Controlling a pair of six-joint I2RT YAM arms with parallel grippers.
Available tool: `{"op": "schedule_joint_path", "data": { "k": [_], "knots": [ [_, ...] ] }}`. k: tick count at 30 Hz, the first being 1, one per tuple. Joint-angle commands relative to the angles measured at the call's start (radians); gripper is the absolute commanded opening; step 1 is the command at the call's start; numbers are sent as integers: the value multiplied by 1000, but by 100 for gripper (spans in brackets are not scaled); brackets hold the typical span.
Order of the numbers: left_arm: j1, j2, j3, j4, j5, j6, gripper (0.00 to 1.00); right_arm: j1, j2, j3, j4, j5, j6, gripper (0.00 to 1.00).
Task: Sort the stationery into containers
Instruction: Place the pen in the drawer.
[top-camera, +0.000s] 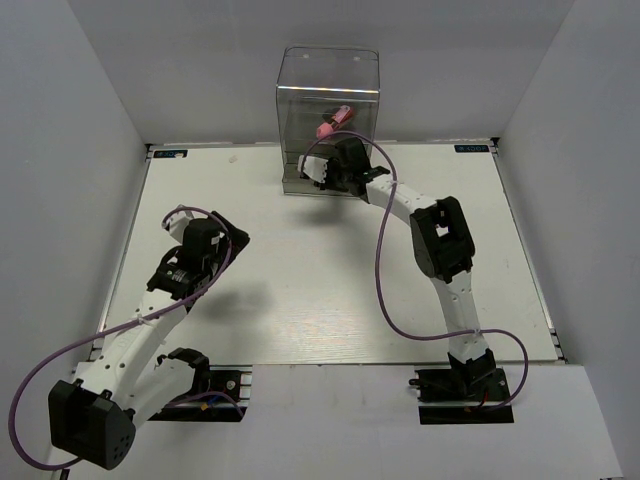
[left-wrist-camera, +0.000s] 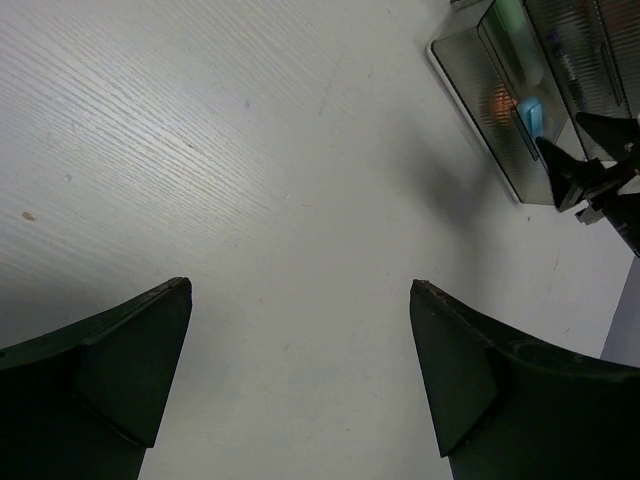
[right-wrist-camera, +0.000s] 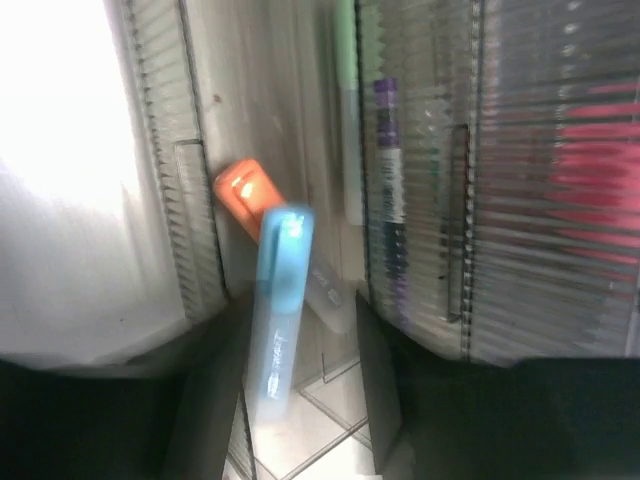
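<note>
In clear box (top-camera: 330, 75), among others: orange marker (right-wrist-camera: 243, 195), blue marker (right-wrist-camera: 280, 300); right pincer (right-wrist-camera: 295, 325) slack round latter; left pincer (left-wrist-camera: 300, 290) gaping, empty.

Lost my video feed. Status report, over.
Left gripper open, hovering over table. Right gripper open at drawer box, blue marker between its jaws at the open drawer. Orange marker already inside. Nothing blocking.

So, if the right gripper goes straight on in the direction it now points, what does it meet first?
Most likely the blue marker, which lies right between the right gripper's fingers, at the open drawer of the clear box. The orange-capped marker lies just behind it; the view is blurred.
</note>
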Motion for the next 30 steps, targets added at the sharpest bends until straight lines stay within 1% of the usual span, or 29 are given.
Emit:
{"op": "schedule_joint_path", "data": {
  "k": [1, 3, 4, 5, 6, 8, 9, 11, 18, 20, 21, 22, 24, 27, 30],
  "knots": [
    [-1, -5, 22, 18, 13, 11, 100, -6, -78, 31, -39, -93, 59, 34],
    [-1, -5, 22, 18, 13, 11, 100, -12, -109, 31, -85, -157, 76, 14],
    [-1, -5, 22, 18, 13, 11, 100, -15, -113, 28, -104, -209, 79, 1],
    [-1, -5, 22, 18, 13, 11, 100, -15, -124, 40, -127, -272, 74, 0],
    [-1, -5, 22, 18, 13, 11, 100, -17, -129, 43, -220, -336, 47, 0],
    [-1, -5, 22, 18, 13, 11, 100, -15, -130, 51, -269, -380, 30, 0],
    [-1, -5, 22, 7, 13, 11, 100, -17, -130, 51, -333, -415, -8, 0],
    [-1, -5, 22, 7, 13, 2, 100, -14, -121, 52, -368, -426, -28, 0],
    [-1, -34, 13, -12, 13, 2, 100, -22, -20, 140, -405, -382, -30, 0],
    [-1, -34, 4, -12, 13, -7, 100, -22, 6, 149, -380, -348, -28, 0],
    [-1, -34, 4, -12, 13, -7, 100, -25, 14, 147, -368, -304, -21, 0],
    [-1, -34, 4, -12, 13, -7, 100, -23, 22, 149, -321, -288, -6, 0],
    [-1, -34, 4, -12, 13, -7, 100, -23, 49, 169, -297, -262, 10, 0],
    [-1, -34, 4, -12, 13, -7, 100, -28, 91, 216, -302, -227, 15, 0],
    [-1, -23, 4, -12, 13, -7, 100, -28, 100, 201, -273, -193, 19, 0]
  ]
}}
